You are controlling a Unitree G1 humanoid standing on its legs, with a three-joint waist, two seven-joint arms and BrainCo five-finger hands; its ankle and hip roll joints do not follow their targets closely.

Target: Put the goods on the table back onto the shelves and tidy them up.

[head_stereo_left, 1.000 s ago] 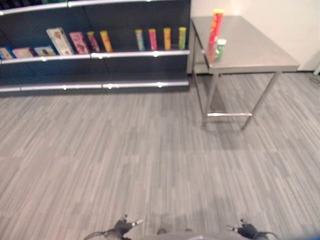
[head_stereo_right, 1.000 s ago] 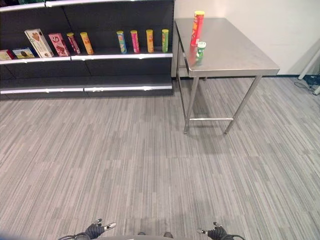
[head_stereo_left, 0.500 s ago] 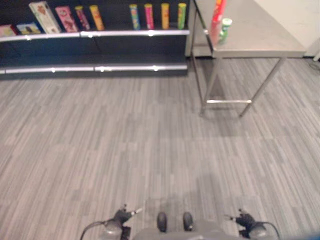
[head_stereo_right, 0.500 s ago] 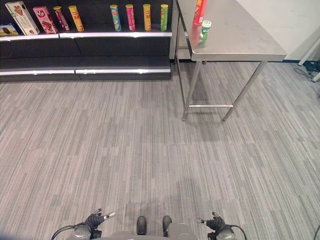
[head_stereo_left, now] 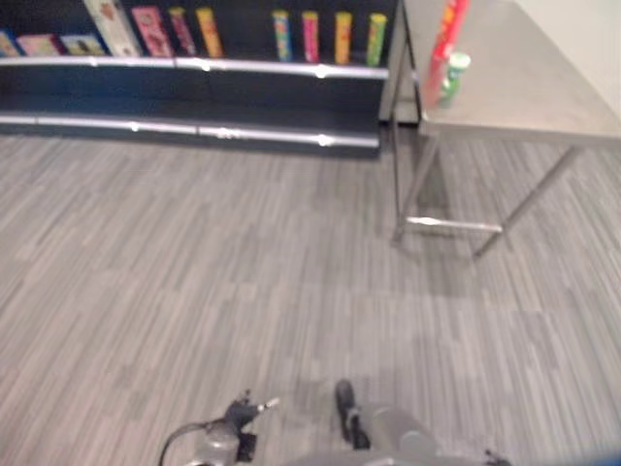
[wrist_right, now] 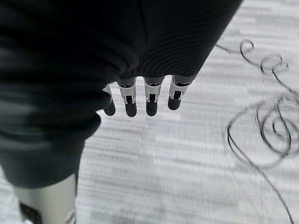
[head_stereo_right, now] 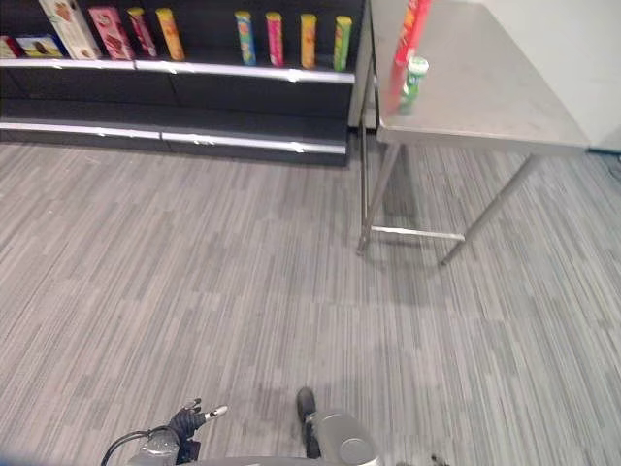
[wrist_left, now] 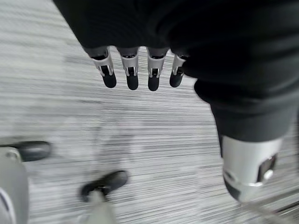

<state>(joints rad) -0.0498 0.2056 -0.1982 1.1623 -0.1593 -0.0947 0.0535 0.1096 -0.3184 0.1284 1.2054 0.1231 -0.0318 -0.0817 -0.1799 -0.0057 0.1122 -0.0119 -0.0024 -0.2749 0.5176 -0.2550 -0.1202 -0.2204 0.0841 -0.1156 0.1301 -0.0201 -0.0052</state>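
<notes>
Two goods stand on the steel table (head_stereo_right: 505, 107), near its left front edge: a tall red tube (head_stereo_right: 409, 31) and, just in front of it, a short green can (head_stereo_right: 414, 76). Both are upright and close together, but not touching.

The tube looks like a light cardboard snack canister — stiff enough to hold, but tall and narrow, so it would tip easily if nudged high up. A wrap around its middle, thumb opposite the fingers, seems the safest hold. The can is small and smooth, likely slippery and a little heavier for its size; it should be taken round its body, not by the lid. Reaching for either one risks knocking over the other.

The shelf (head_stereo_right: 243, 70) to the left of the table already carries a row of similar tubes and some boxes.

The left hand (wrist_left: 140, 70) hangs over the floor, fingers straight and relaxed, holding nothing. The right hand (wrist_right: 140, 100) does the same — fingers loose, empty, touching nothing. Both are well apart from the table.
</notes>
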